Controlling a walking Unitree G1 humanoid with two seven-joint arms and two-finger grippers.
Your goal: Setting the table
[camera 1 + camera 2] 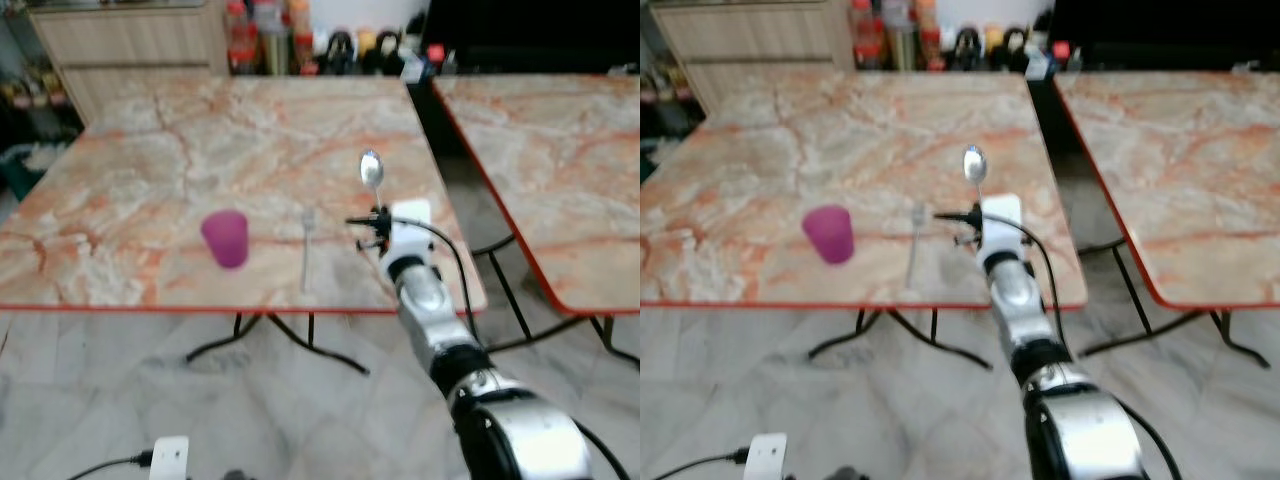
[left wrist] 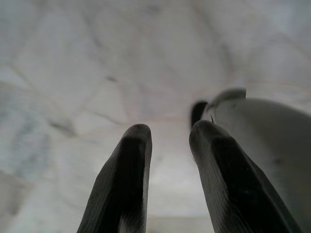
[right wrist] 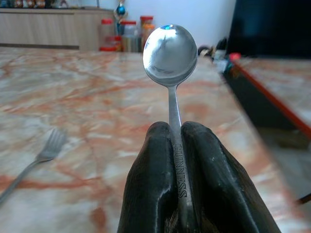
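Two tables: I see the near marble table [image 1: 150,140] filling the upper left and centre of the head view, and a second table [image 1: 560,150] at the upper right.
Right gripper [image 3: 176,141]: my fingers are pressed together on the handle of the spoon [image 3: 170,53], in the centre of the frame, over the table's front right part.
Spoon: it stands upright, bowl on top.
Fork [image 1: 306,250]: it lies flat on the table, just left of my gripper.
Cup [image 1: 226,238]: purple, left of the fork, near the front edge.
Left gripper [image 2: 167,145]: fingers slightly apart, holding nothing, above the pale floor [image 2: 97,63].
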